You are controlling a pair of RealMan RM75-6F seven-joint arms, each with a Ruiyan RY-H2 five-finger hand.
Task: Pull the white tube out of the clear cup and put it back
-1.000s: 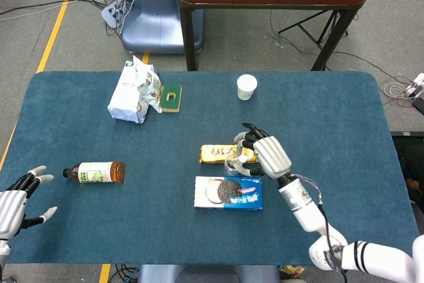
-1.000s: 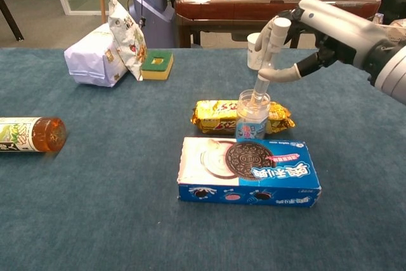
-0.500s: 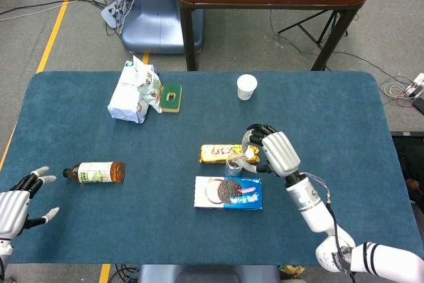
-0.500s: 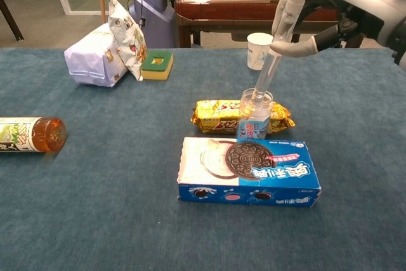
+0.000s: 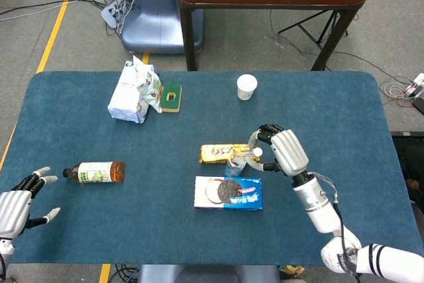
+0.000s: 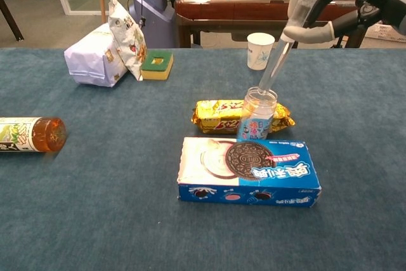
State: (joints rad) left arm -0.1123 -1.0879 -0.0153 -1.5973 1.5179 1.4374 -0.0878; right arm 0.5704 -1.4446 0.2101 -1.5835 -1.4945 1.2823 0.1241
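The clear cup [image 6: 257, 113] [image 5: 236, 164] with a blue label stands between a gold snack pack and a cookie box. A white tube [image 6: 287, 35] [image 5: 252, 156] rises slanted out of it, its lower end just at the cup's rim. My right hand [image 6: 342, 6] [image 5: 283, 151] grips the tube's upper part, up and to the right of the cup. At the table's near left corner my left hand [image 5: 14, 205] hovers with fingers spread, holding nothing; it shows in the head view only.
A gold snack pack [image 6: 222, 115] lies behind the cup and an Oreo box [image 6: 248, 171] in front. A paper cup [image 6: 259, 50] stands further back. A tea bottle [image 5: 94, 172] lies at the left; a white bag [image 5: 132, 91] and a green sponge [image 5: 171, 97] sit at back left.
My right hand has risen up and to the right with the tube, drawing it most of the way out of the cup. The left hand barely shifted.
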